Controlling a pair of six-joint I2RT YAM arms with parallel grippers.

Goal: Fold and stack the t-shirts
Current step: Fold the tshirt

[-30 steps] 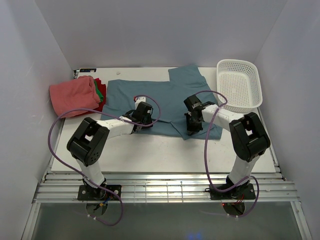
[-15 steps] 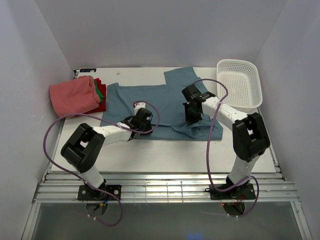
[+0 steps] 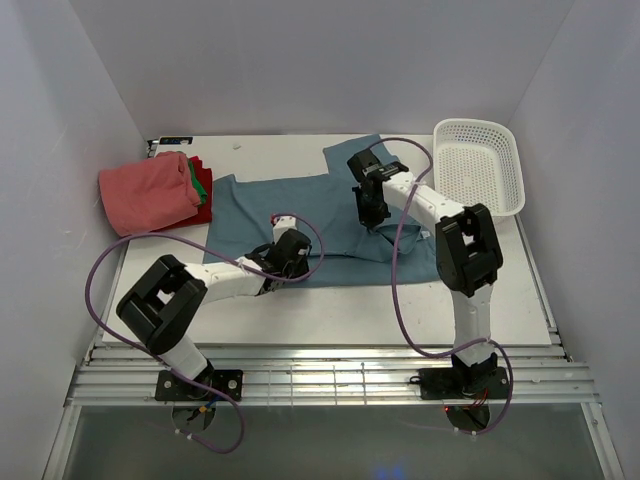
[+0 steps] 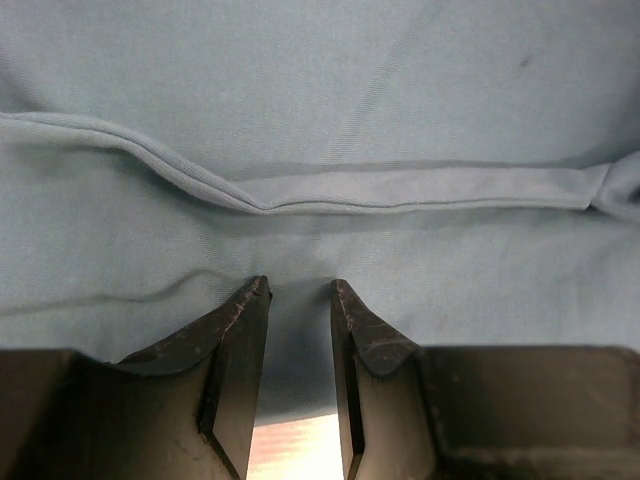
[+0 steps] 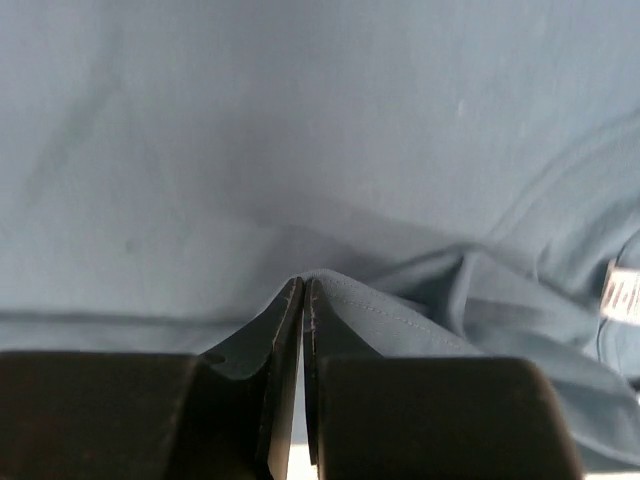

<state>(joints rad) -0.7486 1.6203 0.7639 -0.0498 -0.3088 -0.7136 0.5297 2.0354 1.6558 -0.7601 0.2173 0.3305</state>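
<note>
Right hand (image 5: 303, 282) pinched shut on a fold of teal shirt (image 3: 250, 200); left hand (image 4: 298, 288) parted over its near hem — basket (image 3: 480, 170) far-right corner, folded stack (image 3: 150, 190) far-left edge

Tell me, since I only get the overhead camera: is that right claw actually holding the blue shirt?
Observer: Yes. The right wrist camera shows the right gripper shut on a raised fold of the blue shirt.
Operator: And the left claw?
Observer: The left gripper is open, its tips resting on flat cloth just short of a hem seam.
Operator: Anything else I can't see?
Observer: A white label peeks out at the right edge of the right wrist view.
</note>
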